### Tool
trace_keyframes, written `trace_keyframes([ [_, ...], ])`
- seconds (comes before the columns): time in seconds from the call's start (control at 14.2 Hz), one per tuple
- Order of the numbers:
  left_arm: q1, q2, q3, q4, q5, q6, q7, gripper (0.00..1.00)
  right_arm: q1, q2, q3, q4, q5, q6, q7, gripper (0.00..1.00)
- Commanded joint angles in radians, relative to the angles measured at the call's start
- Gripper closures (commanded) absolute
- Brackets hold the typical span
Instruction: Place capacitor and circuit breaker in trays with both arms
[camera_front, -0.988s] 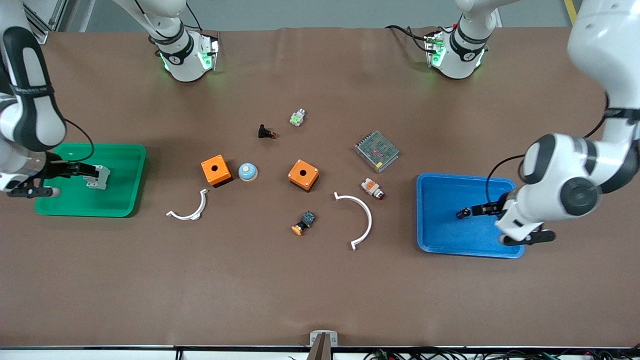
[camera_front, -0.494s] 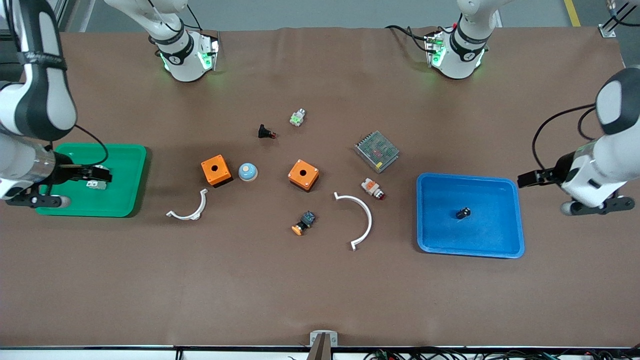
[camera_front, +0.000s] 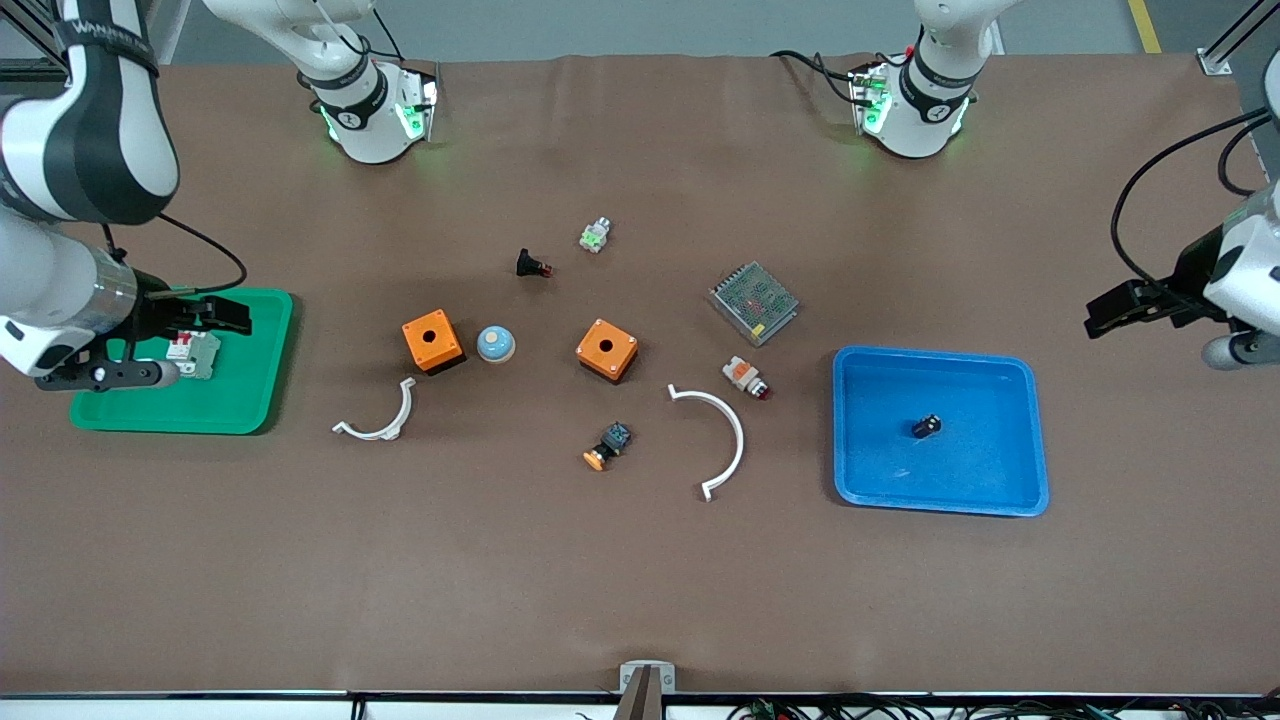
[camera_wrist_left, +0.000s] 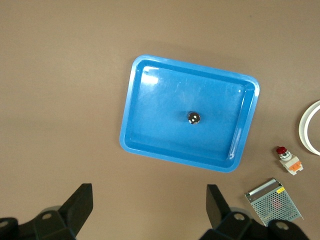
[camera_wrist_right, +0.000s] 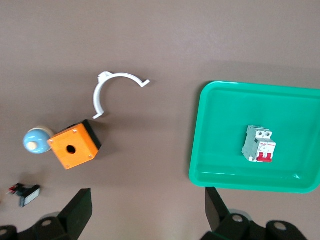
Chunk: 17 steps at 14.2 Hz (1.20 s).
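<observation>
Since both parts already lie in their trays, my left jaws (camera_front: 1100, 318) and right jaws (camera_front: 235, 315) gape empty. The capacitor (camera_front: 926, 426) sits mid blue tray (camera_front: 1030, 440) at my left arm's end; the circuit breaker (camera_wrist_right: 259, 144) lies flat in the green tray (camera_front: 255, 390) at my right arm's end.

Robotics lab bench (brown-covered table (camera_front: 640, 560), scattered electrical parts)

The capacitor (camera_front: 926, 426) lies alone mid blue tray (camera_front: 1030, 440), room all round it. The breaker (camera_front: 196, 352) sits in the green tray (camera_front: 255, 400) under the right pincer (camera_front: 225, 314). Parts crowd the desk (camera_front: 640, 580) between the trays.
</observation>
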Motion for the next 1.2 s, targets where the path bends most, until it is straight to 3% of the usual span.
trace_keyframes([
  [0.0,0.015,-0.009,-0.008,0.036,-0.023,-0.05,0.024,0.0,0.008,0.006,-0.01,0.099,0.018,-0.072,0.007,0.0],
  [0.14,0.007,-0.012,0.005,0.035,-0.06,-0.05,0.024,0.0,0.002,0.006,-0.013,0.111,0.018,-0.075,0.007,0.0],
  [0.21,-0.038,-0.013,0.053,0.033,-0.061,-0.05,0.024,0.0,0.0,0.006,-0.015,0.12,0.017,-0.084,0.009,0.0],
  [0.35,-0.21,-0.03,0.234,0.023,-0.063,-0.064,0.024,0.0,-0.003,0.006,-0.017,0.133,0.018,-0.098,0.009,0.0],
  [0.49,-0.324,-0.032,0.34,0.023,-0.074,-0.07,0.024,0.0,-0.003,0.02,-0.015,0.195,0.015,-0.101,0.002,0.0],
  [0.71,-0.488,-0.045,0.501,0.02,-0.077,-0.073,0.022,0.0,-0.017,0.034,-0.017,0.208,0.017,-0.1,0.002,0.0],
  [0.78,-0.515,-0.047,0.532,0.017,-0.083,-0.073,0.022,0.0,-0.021,0.032,-0.017,0.209,0.017,-0.101,0.002,0.0],
  [1.13,-0.511,-0.049,0.537,0.021,-0.101,-0.072,0.024,0.0,-0.03,0.025,-0.017,0.208,0.004,-0.139,0.005,0.0],
])
